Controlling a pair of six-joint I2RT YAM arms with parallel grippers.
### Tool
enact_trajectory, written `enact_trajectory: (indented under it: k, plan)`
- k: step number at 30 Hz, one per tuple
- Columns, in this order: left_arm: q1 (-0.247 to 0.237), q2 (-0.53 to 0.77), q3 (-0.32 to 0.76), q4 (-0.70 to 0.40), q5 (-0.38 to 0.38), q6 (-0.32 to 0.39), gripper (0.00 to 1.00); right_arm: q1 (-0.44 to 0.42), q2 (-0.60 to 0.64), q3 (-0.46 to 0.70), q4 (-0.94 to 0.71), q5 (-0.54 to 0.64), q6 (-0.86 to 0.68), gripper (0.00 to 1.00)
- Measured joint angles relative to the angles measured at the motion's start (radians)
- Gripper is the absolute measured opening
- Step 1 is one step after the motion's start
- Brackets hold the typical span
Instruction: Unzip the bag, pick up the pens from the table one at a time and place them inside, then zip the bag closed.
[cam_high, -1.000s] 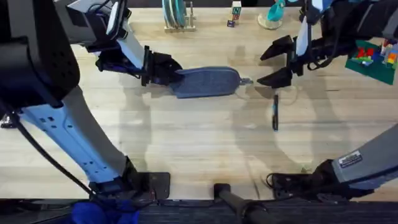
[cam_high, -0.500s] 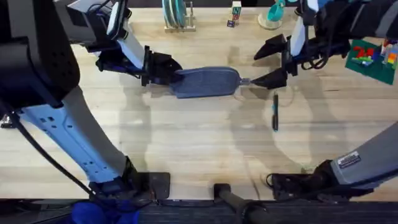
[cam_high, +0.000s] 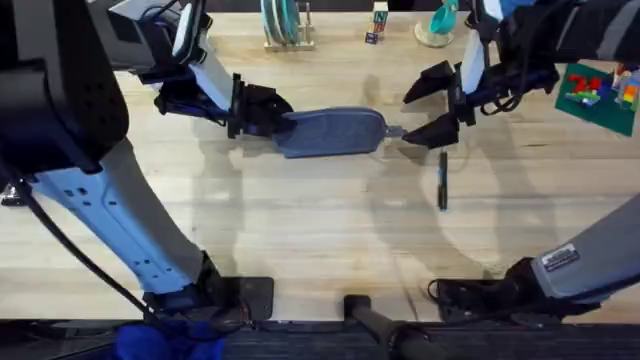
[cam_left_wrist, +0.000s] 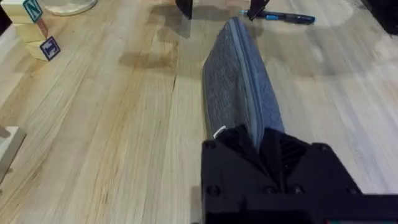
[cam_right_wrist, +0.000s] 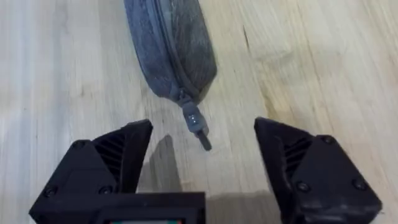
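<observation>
The only writing I can read sits on the wooden letter blocks (cam_left_wrist: 34, 28) seen from my left wrist: one face carries a blue "N", another a blue "Z". A white label (cam_high: 562, 257) is stuck on my right arm near its base, but its print is too small to make out.

My left gripper (cam_high: 262, 110) is pressed together on the left end of the bag (cam_high: 332, 131), pinching the fabric; in the left wrist view the zipper line (cam_left_wrist: 244, 93) runs straight away from my black fingers (cam_left_wrist: 249, 140) down the middle of the pouch. The bag is held up off the table (cam_high: 300, 230), long axis left to right, and its zipper is closed.

My right gripper (cam_high: 432, 108) is spread wide at the bag's right end, not touching it. From the right wrist, the small metal pull (cam_right_wrist: 195, 126) sticks out of the pouch's end and hangs above the wood in the gap between my two fingers (cam_right_wrist: 102, 162), touching neither.

The pen (cam_high: 442, 181) lies on the table just beside my right gripper's nearer finger, apart from the bag and roughly at a right angle to it.
</observation>
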Motion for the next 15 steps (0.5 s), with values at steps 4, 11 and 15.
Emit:
enact_trajectory:
  k: [4, 11, 15]
  plan:
    - [0.0, 0.0, 0.0, 0.0, 0.0, 0.0, 0.042, 0.01, 0.018, 0.001, 0.001, 0.0, 0.0, 0.996]
    - [0.0, 0.0, 0.0, 0.0, 0.0, 0.0, 0.042, 0.023, 0.088, 0.001, 0.012, 0.004, 0.0, 0.996]
    - [0.0, 0.0, 0.0, 0.0, 0.0, 0.0, 0.042, 0.03, 0.093, 0.001, 0.014, 0.004, 0.0, 0.995]
